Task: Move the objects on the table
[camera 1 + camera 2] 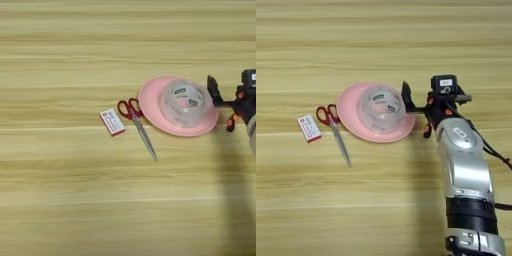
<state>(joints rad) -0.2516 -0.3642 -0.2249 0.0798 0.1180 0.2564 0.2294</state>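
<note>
The round pink plate [351, 116] lies on the table [381, 40] with the large clear tape roll [381, 107] standing in it. Left of the plate are the red-handled scissors [331, 124], blades pointing toward me, and further left the small red-and-white box [308, 128]. My right gripper [423, 112] hangs just off the plate's right rim, open and empty. Orange parts show above and below the fingers, and a black tip [406, 96] reaches over the plate's edge. The gripper [230, 122] also shows at the left eye view's right edge.
My silver forearm [463, 165] runs from the bottom right up to the gripper, with a black cable [496, 152] trailing to its right. Bare wood lies all around the group of things.
</note>
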